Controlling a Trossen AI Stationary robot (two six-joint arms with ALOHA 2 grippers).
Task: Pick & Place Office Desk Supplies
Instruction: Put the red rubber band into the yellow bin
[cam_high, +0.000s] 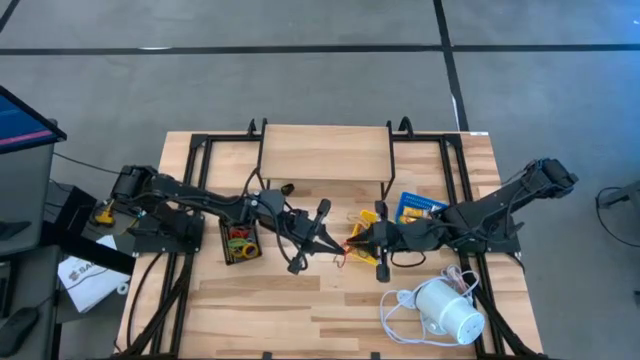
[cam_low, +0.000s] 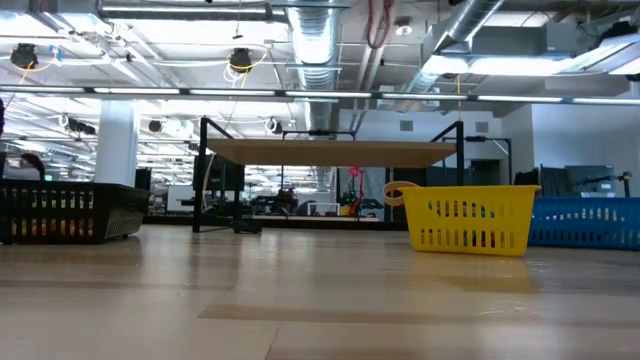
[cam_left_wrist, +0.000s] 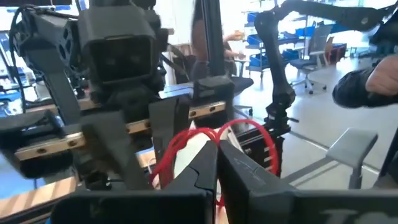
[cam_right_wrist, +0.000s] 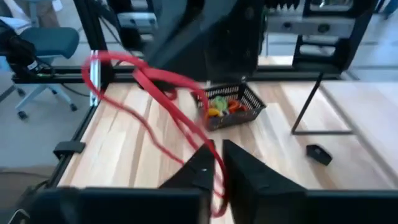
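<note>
At the table's centre the two grippers meet tip to tip, and a red rubber band hangs in slack loops between them. The left gripper, at 9 o'clock of the band, is closed on one end; the right gripper, at 3 o'clock, is pinched on the other. The black mesh tray, just beside the left gripper at its 9 o'clock, holds colourful bands. The blue tray sits at 1 o'clock of the right gripper; its contents cannot be made out.

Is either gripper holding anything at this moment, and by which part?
Both hold one red rubber band, slack and looped at their tips above the table's middle. The left gripper and the right gripper each pinch the loop at opposite ends, fingers shut on it.
</note>
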